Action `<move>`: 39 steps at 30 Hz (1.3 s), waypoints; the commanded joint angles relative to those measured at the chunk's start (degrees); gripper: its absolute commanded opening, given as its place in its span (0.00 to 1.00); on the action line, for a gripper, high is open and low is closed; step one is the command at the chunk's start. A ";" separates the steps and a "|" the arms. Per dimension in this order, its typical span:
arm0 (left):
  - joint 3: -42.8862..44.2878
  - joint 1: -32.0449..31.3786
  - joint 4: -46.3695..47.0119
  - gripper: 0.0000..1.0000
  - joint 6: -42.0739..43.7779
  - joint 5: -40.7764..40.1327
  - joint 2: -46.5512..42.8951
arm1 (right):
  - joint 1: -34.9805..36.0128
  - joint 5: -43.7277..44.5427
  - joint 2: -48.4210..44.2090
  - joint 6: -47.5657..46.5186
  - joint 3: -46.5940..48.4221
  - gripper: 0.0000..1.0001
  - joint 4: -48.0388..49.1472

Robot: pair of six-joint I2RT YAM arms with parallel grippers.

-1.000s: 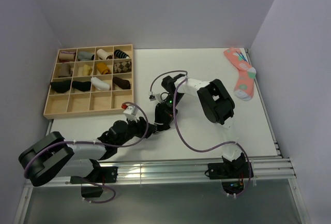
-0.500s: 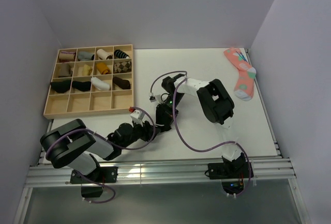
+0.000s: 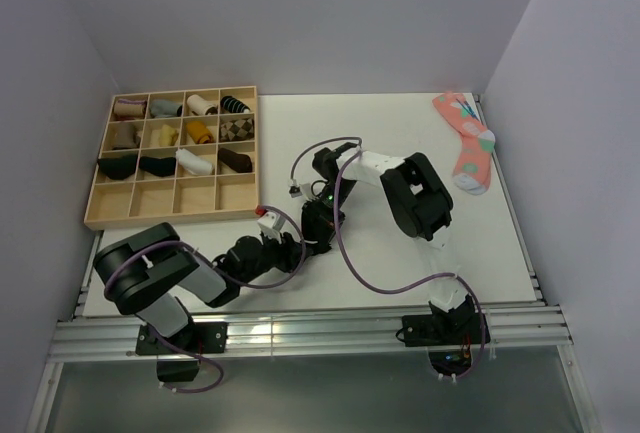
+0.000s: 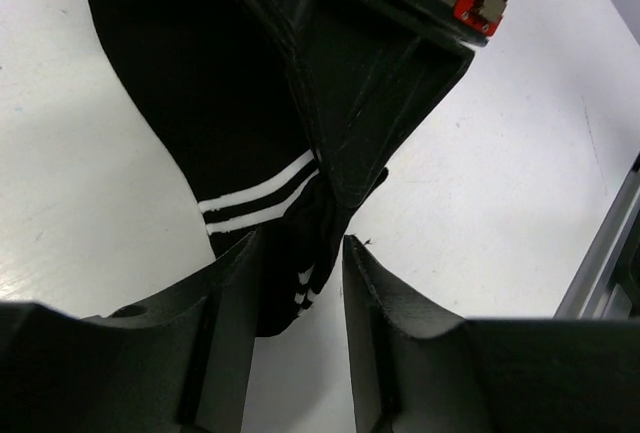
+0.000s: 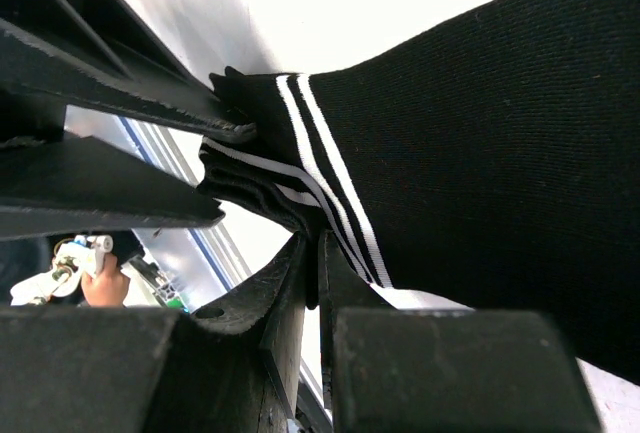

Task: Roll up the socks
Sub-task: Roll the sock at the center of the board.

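The black socks (image 4: 190, 93) with thin white stripes at the cuff lie on the white table. In the right wrist view the socks (image 5: 500, 143) fill the right side. My right gripper (image 5: 318, 253) is shut on the striped cuff, pinching a fold of it. My left gripper (image 4: 303, 268) is open, its jaws on either side of the bunched cuff end, with a gap on the right side. In the top view the left gripper (image 3: 297, 246) and the right gripper (image 3: 317, 227) meet at the table's middle and hide the socks.
A wooden compartment tray (image 3: 170, 216) with several rolled socks of other colours stands at the back left. A pink patterned sock (image 3: 468, 148) lies at the far right. The metal rail (image 3: 300, 328) runs along the near edge.
The left arm has folded in, its elbow swinging right toward the middle, and its gripper has edged closer to the cuff. The right arm has held still, shut on the sock.
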 commanded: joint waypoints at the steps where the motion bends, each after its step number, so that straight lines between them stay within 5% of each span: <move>1: 1.14 -0.29 3.17 0.41 -0.07 0.18 1.02 | 0.44 0.01 0.51 0.06 1.76 0.14 -0.27; 8: 2.28 -0.29 2.99 0.26 -1.12 0.18 3.83 | 0.44 0.01 -0.02 0.33 1.41 0.14 0.34; 14: 3.16 -0.29 1.06 0.01 -4.80 0.18 4.63 | 0.35 1.24 -1.25 0.86 0.27 0.19 2.10; 23: 3.52 0.24 -10.54 0.00 -17.37 1.05 2.96 | -0.35 9.68 -10.47 6.12 -6.49 0.48 13.96; 39: 9.23 9.02 -33.84 0.00 -29.51 13.96 -0.91 | -2.90 8.98 -30.24 -4.06 -23.54 0.41 28.73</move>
